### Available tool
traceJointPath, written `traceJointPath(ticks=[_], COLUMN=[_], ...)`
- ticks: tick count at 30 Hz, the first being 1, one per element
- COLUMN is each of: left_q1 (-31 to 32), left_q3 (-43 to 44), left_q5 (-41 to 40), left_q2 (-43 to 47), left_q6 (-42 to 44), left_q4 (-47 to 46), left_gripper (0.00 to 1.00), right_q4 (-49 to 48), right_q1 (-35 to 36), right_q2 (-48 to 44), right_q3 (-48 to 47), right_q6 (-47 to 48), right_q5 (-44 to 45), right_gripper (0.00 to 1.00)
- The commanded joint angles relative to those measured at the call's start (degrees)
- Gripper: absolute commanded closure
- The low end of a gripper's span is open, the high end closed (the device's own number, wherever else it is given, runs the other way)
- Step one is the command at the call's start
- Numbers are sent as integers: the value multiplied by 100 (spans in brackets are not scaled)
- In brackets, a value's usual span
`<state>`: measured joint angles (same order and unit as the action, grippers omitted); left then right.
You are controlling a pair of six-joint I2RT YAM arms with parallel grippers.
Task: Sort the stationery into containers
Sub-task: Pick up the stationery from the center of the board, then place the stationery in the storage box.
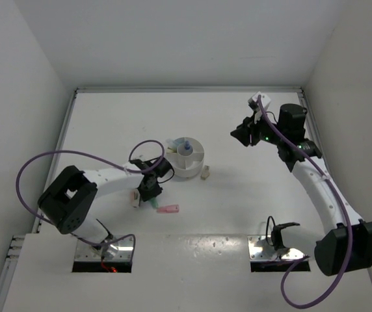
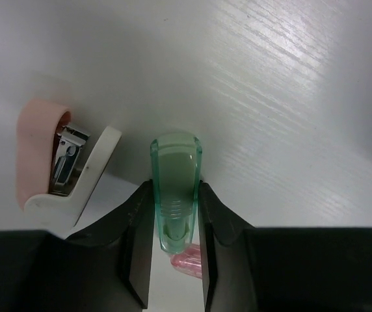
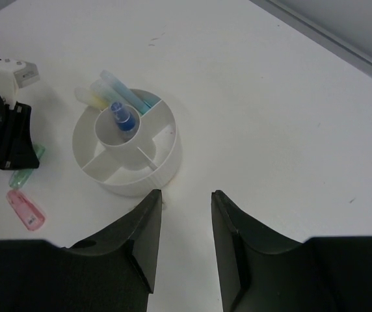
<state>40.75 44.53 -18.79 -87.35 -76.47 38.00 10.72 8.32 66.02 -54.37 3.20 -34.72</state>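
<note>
- Left tool clamps the green piece on the surface, just near-left of the tub; right tool hangs spread and empty, far-right of the tub.
- Risk: the grip appears to sit toward one end of the piece, so it could pivot or slip on lifting, or knock the pink stapler beside it.

No text, label, brand, number or sign can be read on the green piece, the pink piece, the white tub or the table.
</note>
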Motion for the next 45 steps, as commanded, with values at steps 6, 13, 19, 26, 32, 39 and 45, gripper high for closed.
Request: traceJointPath(ticks=[6, 13, 19, 26, 32, 39, 45], left_q1=[-15, 469, 933, 1611, 1664, 1542, 1541], left_q3=[1100, 2156, 1323, -216, -217, -217, -103], left_q5=[-371, -1012, -1425, -3578, -3711, -3387, -3491], left_q2=[1009, 949, 1343, 1879, 1932, 1415, 783], left_q6=[807, 2801, 4233, 4754, 4966, 5063, 5115], left_q4=[313, -659, -2537, -4464, -5030, -5610, -6199], left_gripper=[100, 100, 100, 100, 100, 100, 100], right_q4=[-211, -211, -211, -211, -158, -106, -105], right_q1=[-76, -129, -181, -234, -286, -287, -339], right_q2=[-36, 148, 254, 429, 570, 623, 623], right_q3=[84, 137, 137, 137, 137, 137, 137], right_q6=[-39, 14, 75, 128, 181, 233, 234], right_q5=[-281, -466, -579, -756, -913, -966, -1019], right_gripper=[63, 66, 66, 67, 68, 68, 70])
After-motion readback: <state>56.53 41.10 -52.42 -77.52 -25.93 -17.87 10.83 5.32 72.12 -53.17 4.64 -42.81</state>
